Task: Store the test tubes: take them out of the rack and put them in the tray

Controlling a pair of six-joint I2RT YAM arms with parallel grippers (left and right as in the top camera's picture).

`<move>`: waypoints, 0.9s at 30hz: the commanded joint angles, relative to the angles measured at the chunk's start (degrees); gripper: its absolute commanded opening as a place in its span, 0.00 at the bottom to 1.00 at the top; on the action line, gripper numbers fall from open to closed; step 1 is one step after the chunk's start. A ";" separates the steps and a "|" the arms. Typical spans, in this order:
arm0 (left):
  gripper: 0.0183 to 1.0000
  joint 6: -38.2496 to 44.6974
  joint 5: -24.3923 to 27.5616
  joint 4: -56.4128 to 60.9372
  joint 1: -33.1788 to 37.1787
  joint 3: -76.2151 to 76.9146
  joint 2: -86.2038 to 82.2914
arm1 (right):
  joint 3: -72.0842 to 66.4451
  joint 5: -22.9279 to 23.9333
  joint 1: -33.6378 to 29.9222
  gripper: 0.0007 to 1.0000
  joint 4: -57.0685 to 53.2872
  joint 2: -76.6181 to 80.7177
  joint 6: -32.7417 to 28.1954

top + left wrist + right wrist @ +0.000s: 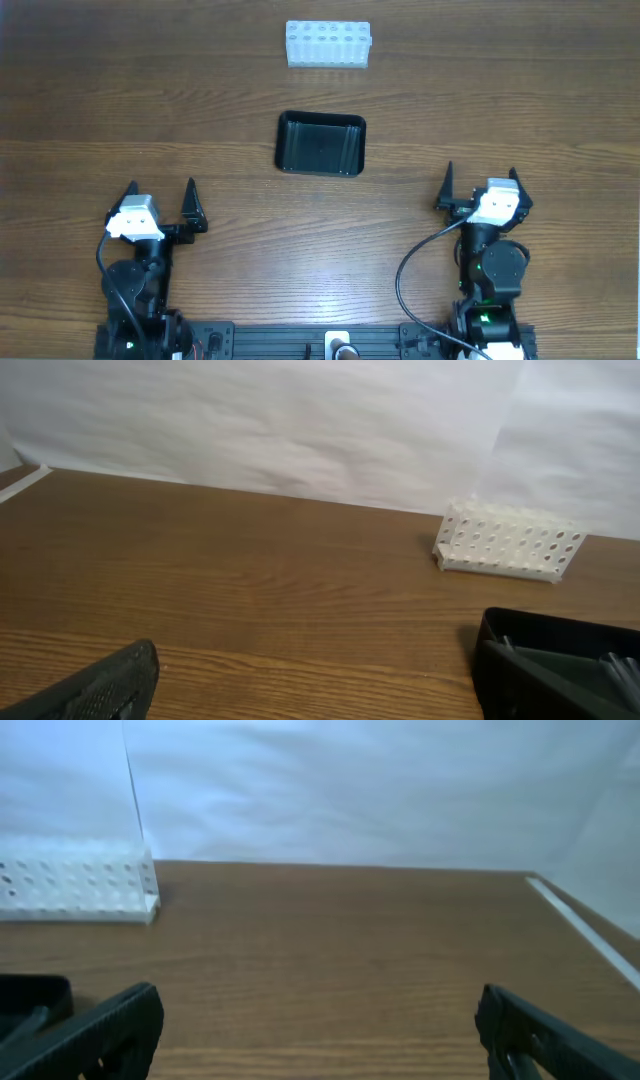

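The white test-tube rack (328,44) stands at the far middle of the table, and no tube sticks up out of it in either wrist view (508,540) (75,885). The black tray (321,143) lies nearer, in front of the rack. In the left wrist view a few faint clear tubes (618,665) seem to lie inside the tray (560,628). My left gripper (162,190) rests open near the front left, far from both. My right gripper (481,175) (318,998) is moving, open, at the front right, holding nothing.
Bare wooden table surrounds the tray and the rack. A white backdrop closes off the far side. The table's right edge (590,935) runs close to the right arm. A black cable (405,275) loops beside the right arm's base.
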 commanded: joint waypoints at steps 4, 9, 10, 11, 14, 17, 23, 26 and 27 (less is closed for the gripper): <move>1.00 0.79 0.00 -0.24 0.31 -0.28 -0.31 | -0.31 0.33 -0.39 0.99 -18.56 -14.69 -0.07; 1.00 0.79 0.00 -0.24 0.31 -0.28 -0.31 | -0.31 0.31 -0.42 0.99 -24.98 -23.52 -0.07; 1.00 0.79 0.00 -0.24 0.31 -0.28 -0.31 | -0.31 0.31 -0.44 0.99 -24.20 -23.34 -0.07; 1.00 0.79 0.00 -0.26 0.31 -0.28 -0.31 | -0.31 0.33 -0.44 0.99 -24.85 -23.39 -0.07; 1.00 0.79 0.00 -0.26 0.31 -0.28 -0.31 | -0.31 0.15 -0.39 0.99 -24.94 -23.41 -0.07; 1.00 0.79 0.00 -0.26 0.31 -0.28 -0.31 | -0.31 0.15 -0.39 0.99 -24.96 -23.41 -0.07; 1.00 0.79 0.00 -0.24 0.31 -0.28 -0.31 | -0.31 0.15 -0.39 0.99 -24.96 -23.41 -0.07; 1.00 0.79 0.00 -0.24 0.31 -0.28 -0.31 | -0.31 0.15 -0.39 0.99 -24.96 -23.41 -0.07; 1.00 0.79 0.00 -0.24 0.31 -0.28 -0.31 | -0.31 0.15 -0.39 0.99 -24.96 -23.41 -0.07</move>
